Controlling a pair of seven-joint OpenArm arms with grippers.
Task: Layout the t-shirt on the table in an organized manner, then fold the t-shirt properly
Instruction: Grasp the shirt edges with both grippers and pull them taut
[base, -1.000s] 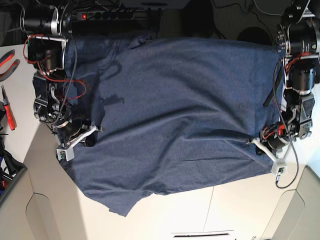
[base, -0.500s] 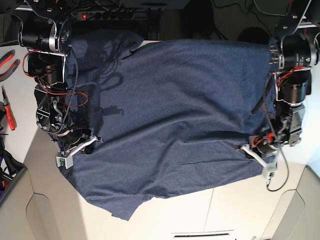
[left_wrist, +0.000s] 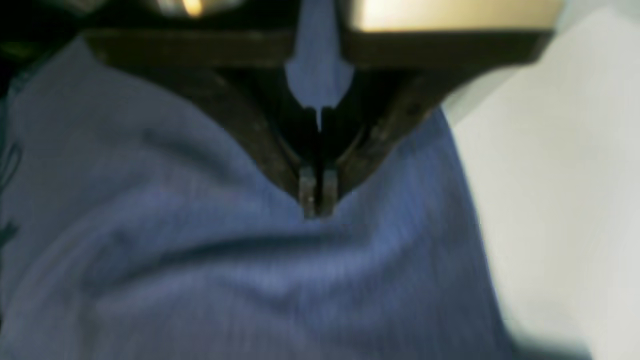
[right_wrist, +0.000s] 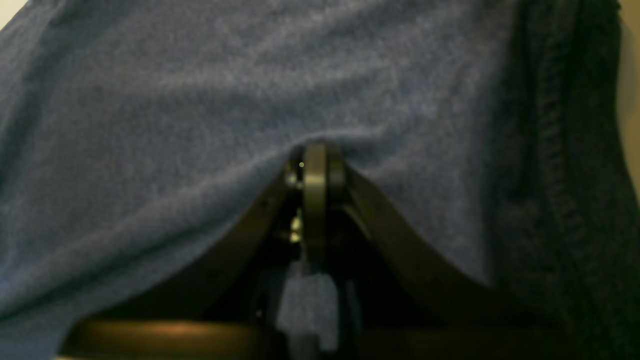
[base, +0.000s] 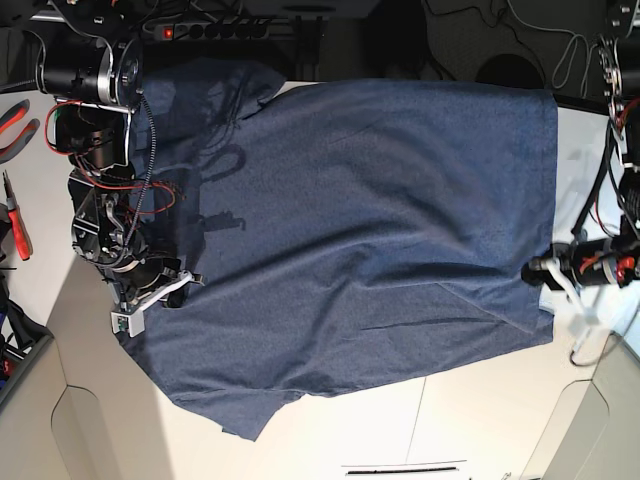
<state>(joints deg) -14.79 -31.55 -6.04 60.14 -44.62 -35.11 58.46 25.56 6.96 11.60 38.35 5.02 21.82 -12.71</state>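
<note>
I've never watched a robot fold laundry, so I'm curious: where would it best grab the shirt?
Probably at the near edge of the shirt, close to its two near corners, reaching in from the near side. That edge lies thin against the table, with bare tabletop before it, while the far left part looks bunched.

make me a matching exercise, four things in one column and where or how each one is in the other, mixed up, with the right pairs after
1. t-shirt
2. table
3. left gripper
4. right gripper

A. white, under the cloth
B. shut, near the shirt's side edge on the base view's right
C. navy blue, creased
D. shut, at the shirt on the base view's left

1-C, 2-A, 3-B, 4-D
</note>
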